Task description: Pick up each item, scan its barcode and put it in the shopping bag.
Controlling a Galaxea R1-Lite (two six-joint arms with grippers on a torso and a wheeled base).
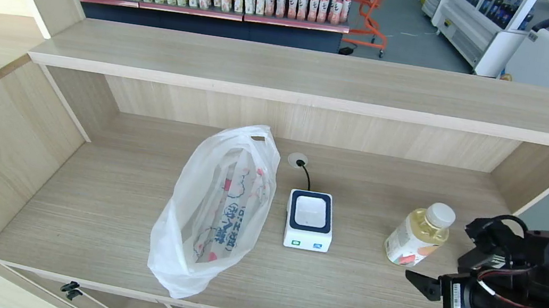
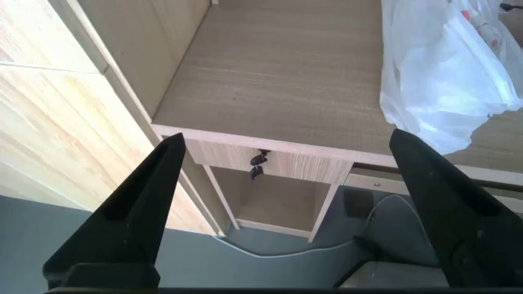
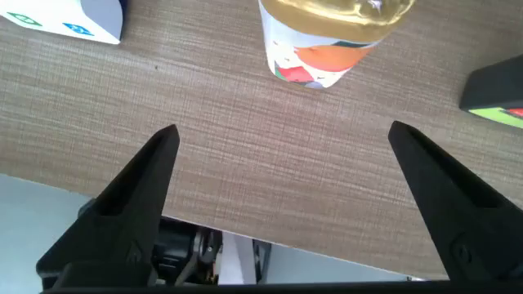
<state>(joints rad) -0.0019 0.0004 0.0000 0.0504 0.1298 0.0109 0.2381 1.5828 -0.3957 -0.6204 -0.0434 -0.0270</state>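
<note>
A bottle of yellow drink [image 1: 418,236] with a white cap stands upright on the right side of the wooden counter [image 1: 111,206]. My right gripper [image 1: 445,256] is open just in front of and to the right of it, holding nothing. In the right wrist view the bottle [image 3: 335,37] stands just beyond the open right gripper [image 3: 284,135]. A white scanner [image 1: 309,219] sits mid-counter. Left of it lies the white shopping bag [image 1: 213,210] with a printed packet inside. My left gripper [image 2: 288,140] hangs open in front of the counter's front edge, near the bag [image 2: 445,65].
The counter is a recess with wooden side walls and a raised ledge [image 1: 317,82] along the back. A cable runs from the scanner to a grommet [image 1: 298,160]. A key hangs in the drawer front [image 2: 259,162]. Bare counter lies left of the bag.
</note>
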